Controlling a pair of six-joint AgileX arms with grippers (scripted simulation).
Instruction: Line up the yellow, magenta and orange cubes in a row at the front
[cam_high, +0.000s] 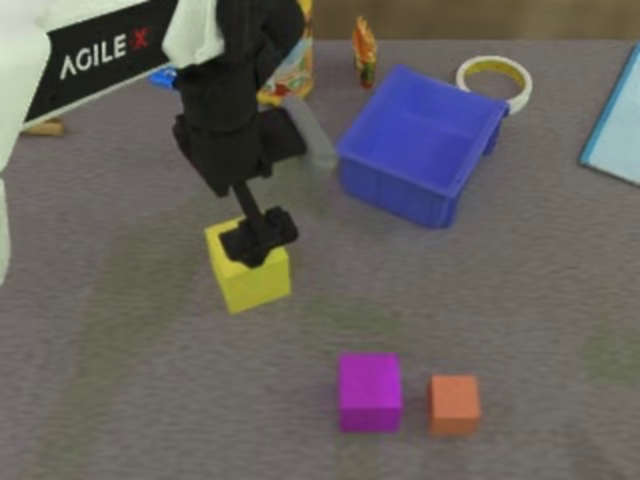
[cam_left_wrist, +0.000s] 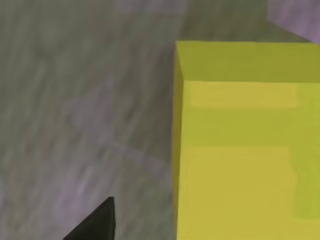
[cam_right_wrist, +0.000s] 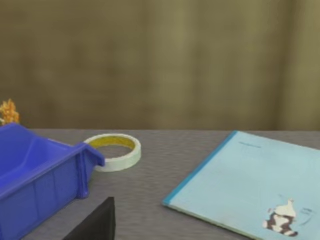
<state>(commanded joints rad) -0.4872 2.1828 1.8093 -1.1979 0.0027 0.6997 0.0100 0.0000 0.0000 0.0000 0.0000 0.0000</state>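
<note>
Your left gripper (cam_high: 258, 238) sits on top of the yellow cube (cam_high: 252, 274), at nine o'clock from table centre; you cannot tell whether it grips; the magenta cube (cam_high: 369, 392) and orange cube (cam_high: 454, 404) lie side by side, slightly apart, at five o'clock; the blue box (cam_high: 420, 145) stands at one o'clock.

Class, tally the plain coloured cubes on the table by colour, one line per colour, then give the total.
Yellow cube: 1
Magenta cube: 1
Orange cube: 1
Total: 3
</note>
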